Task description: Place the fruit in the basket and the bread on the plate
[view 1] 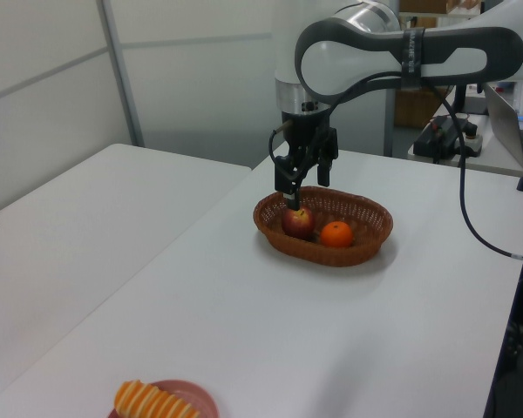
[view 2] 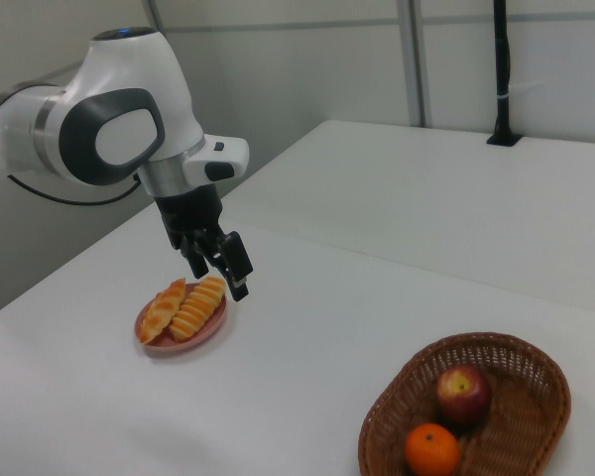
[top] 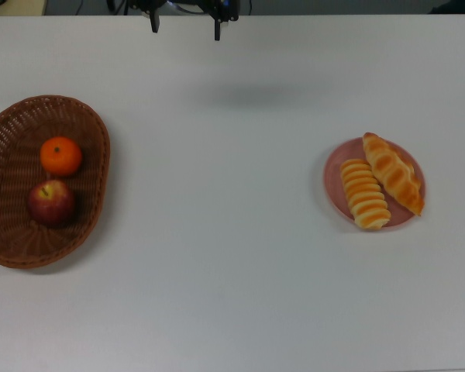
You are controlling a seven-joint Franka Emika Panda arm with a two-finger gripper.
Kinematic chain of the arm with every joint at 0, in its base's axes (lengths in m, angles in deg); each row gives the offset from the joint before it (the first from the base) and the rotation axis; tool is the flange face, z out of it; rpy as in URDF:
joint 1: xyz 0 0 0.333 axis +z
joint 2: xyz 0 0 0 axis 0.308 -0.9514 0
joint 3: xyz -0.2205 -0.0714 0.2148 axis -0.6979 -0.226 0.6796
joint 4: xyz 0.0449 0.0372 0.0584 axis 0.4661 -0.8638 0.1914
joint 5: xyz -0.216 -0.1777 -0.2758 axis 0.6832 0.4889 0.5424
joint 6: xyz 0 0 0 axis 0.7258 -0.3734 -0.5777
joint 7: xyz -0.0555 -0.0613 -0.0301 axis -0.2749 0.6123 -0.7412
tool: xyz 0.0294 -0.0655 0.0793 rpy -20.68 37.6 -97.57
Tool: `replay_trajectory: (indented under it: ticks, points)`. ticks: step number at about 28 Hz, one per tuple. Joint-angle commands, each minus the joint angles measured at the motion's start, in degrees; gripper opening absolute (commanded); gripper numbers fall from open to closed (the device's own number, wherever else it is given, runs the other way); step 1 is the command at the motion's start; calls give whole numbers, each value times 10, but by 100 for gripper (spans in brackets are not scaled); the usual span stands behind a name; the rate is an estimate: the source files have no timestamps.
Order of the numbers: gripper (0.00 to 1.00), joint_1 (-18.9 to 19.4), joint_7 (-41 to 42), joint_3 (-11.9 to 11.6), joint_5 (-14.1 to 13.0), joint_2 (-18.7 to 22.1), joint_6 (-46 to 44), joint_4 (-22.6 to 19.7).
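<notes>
Your gripper (top: 184,27) hangs with its fingers apart, holding and touching nothing, above the table's (top: 232,256) far edge in the top view. The apple (top: 51,203) and mandarin (top: 60,156) sit in the basket (top: 93,128) by the top view's left edge. The roll (top: 364,194) and loaf (top: 393,173) lie side by side on the plate (top: 331,174), long axes running near-to-far, the loaf's near end poking over the rim.
</notes>
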State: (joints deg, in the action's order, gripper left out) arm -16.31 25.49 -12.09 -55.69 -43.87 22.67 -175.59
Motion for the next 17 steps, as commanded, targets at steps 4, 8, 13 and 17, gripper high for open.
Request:
replay_trajectory:
  ticks: [4,8,13,17]
  points:
    - [100,-2,11,-1,8,2,-9,4]
    - [100,-4,10,-1,8,2,-13,13]
    - [100,-14,43,0,7,2,-19,17]
    - [100,-15,71,-1,7,2,-19,17]
